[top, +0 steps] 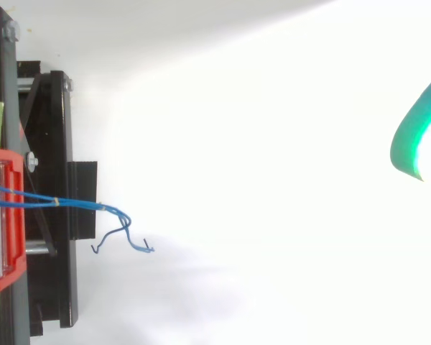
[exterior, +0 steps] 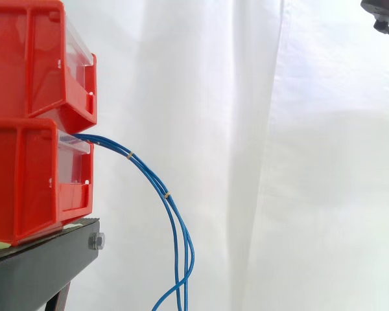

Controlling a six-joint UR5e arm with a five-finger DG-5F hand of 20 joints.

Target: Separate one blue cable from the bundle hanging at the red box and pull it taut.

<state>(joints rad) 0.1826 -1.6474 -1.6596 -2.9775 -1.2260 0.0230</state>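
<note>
Hand (top: 415, 136): you get a curved green-glowing piece of it at the right edge of the top view, well apart from the cables and the bins, touching nothing
Hand state: you cannot tell from this piece whether it is spread or closed
Between hand and cables: plain white curtain (exterior: 292, 168), hanging in soft folds
Blue cables (exterior: 157, 184): the task's thing; you see a bundle of thin blue strands coming out at the front of the lower red bin, just under the floor of the upper one, arching outward and drooping past the end of the stand to the bottom edge of the side view
Cable tension: slack, hanging in a loose curve, none of the strands pulled straight
Strands: close together near the bin, parting lower down; from above their loose ends curl just beyond the stand
Yellow ties: two small bands round the bundle, one near the bin (exterior: 130, 155), one further down the curve (exterior: 166, 194)
Lower red bin (exterior: 32, 188): sits on the stand, clear panel at its front
Upper red bin (exterior: 42, 65): stacked on the lower one, touching it, with a clear front panel too
Black stand (exterior: 45, 262): carries both bins; bolt (exterior: 96, 242) at its front end
</note>
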